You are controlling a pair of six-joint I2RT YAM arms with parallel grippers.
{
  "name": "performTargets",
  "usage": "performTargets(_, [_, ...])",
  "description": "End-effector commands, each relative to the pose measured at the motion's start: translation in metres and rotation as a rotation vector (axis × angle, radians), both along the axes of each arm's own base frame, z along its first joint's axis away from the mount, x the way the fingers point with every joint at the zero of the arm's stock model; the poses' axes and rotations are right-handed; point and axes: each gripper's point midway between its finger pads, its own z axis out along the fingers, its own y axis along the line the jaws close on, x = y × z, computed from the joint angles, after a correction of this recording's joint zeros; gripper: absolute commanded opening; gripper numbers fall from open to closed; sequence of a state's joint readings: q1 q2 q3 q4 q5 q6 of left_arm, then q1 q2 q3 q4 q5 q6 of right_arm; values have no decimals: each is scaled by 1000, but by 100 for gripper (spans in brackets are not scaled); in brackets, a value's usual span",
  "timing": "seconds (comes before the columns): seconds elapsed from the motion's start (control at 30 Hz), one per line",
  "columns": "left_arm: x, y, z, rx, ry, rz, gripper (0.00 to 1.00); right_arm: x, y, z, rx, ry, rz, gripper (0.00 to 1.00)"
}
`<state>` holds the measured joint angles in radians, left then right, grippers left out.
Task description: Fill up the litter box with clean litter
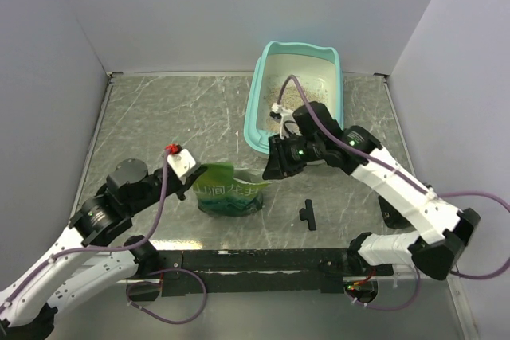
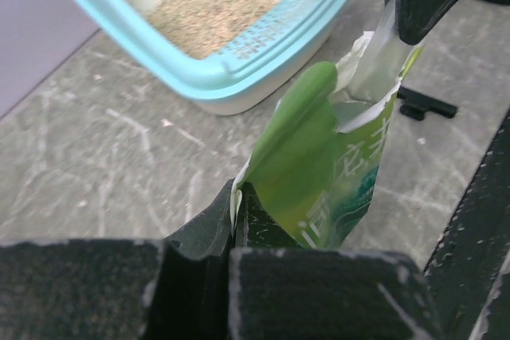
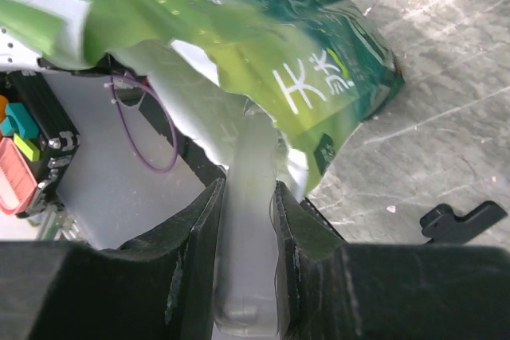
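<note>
The teal litter box (image 1: 253, 117) (image 2: 239, 73) stands at the back, right of centre. A thin layer of beige clean litter (image 1: 279, 89) (image 2: 211, 9) lies on its white floor. In front of it a green pouch (image 1: 227, 195) (image 2: 319, 149) (image 3: 263, 29) is held up between both arms. My left gripper (image 1: 194, 171) (image 2: 237, 197) is shut on the pouch's torn left edge. My right gripper (image 1: 272, 173) (image 3: 249, 193) is shut on a translucent whitish handle (image 3: 249, 236) (image 2: 378, 53) that runs into the pouch's open top. What is inside the pouch is hidden.
A small black T-shaped piece (image 1: 307, 214) (image 2: 426, 105) (image 3: 462, 220) lies on the marbled table right of the pouch. Grey walls close in the left, back and right sides. A black bar (image 1: 255, 260) runs along the near edge between the arm bases.
</note>
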<state>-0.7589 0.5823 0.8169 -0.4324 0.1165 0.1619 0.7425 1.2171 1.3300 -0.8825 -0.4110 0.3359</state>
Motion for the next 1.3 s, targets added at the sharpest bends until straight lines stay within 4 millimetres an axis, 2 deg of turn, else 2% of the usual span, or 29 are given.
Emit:
performTargets(0.0, [6,37,65,-57,-174,153,1,4,17,33,43,-16,26,0])
performTargets(0.03, [6,38,68,-53,-178,157,1,6,22,45,58,-32,27,0])
performTargets(0.1, [7,41,70,-34,-164,172,1,5,35,45,41,-14,52,0])
performTargets(0.13, [7,42,70,-28,-159,177,1,6,42,58,57,-37,60,0])
performTargets(0.17, [8,42,70,-23,-155,181,1,6,45,61,52,-40,64,0])
performTargets(0.2, [8,43,70,-23,-153,187,1,6,52,53,18,-24,74,0])
performTargets(0.23, [9,44,69,-20,-153,195,1,7,56,62,28,-35,78,0])
performTargets(0.27, [9,44,69,-27,-146,196,1,9,58,60,17,-30,79,0])
performTargets(0.37, [8,39,62,-41,-116,180,1,13,57,49,-37,-21,75,0])
performTargets(0.5, [9,28,37,-33,-70,154,1,14,52,23,-113,7,84,0])
performTargets(0.53, [10,26,37,-46,-74,152,1,13,50,14,-136,22,84,0])
performTargets(0.73, [5,12,25,-107,-29,101,1,12,40,-13,-200,42,74,0])
performTargets(0.8, [3,5,19,-116,-15,67,1,13,40,-18,-188,47,67,0])
performTargets(0.93, [-1,-7,7,-123,10,8,1,8,39,-47,-205,110,75,0])
performTargets(1.0, [-2,-9,0,-120,19,-5,1,8,44,-52,-173,120,74,0])
performTargets(1.1, [-3,-11,-8,-121,33,-12,1,5,45,-75,-145,166,57,0])
performTargets(1.27, [-2,-12,-20,-122,51,-6,1,2,54,-98,-39,244,38,0])
